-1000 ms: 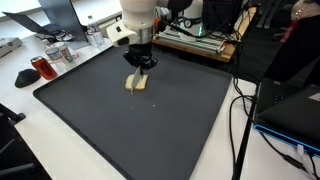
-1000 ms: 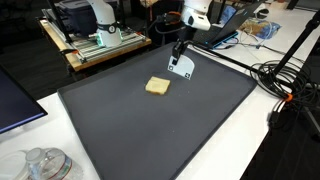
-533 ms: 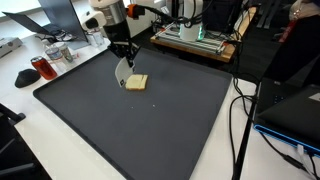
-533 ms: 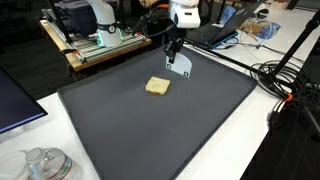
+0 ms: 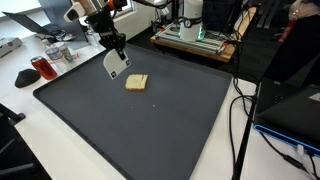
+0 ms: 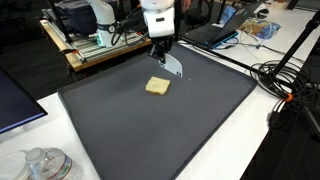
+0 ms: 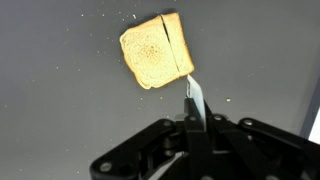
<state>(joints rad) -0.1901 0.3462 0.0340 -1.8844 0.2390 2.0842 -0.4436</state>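
A slice of toast (image 5: pixel 136 82) lies flat on a dark mat (image 5: pixel 150 130); it also shows in an exterior view (image 6: pixel 157 86) and in the wrist view (image 7: pixel 155 50). My gripper (image 5: pixel 113 48) is shut on a flat pale blade, like a spatula (image 5: pixel 115 65), which hangs down from the jaws. In an exterior view the gripper (image 6: pixel 161 52) holds the blade (image 6: pixel 172 66) just above and behind the toast. In the wrist view the blade (image 7: pixel 194 100) is edge-on between the jaws (image 7: pixel 195 125), its tip beside the toast's edge, apart from it.
The mat (image 6: pixel 170 130) covers a white table. A reddish can (image 5: pixel 44 68) and a black object (image 5: pixel 25 77) stand off the mat. Cables (image 5: pixel 240 110) run along one side. A wooden rack with equipment (image 6: pixel 100 45) stands behind. A plastic bottle (image 6: pixel 45 165) is near the front.
The gripper with the blade has lifted off the toast and swung sideways away from it. The toast has stayed in place.
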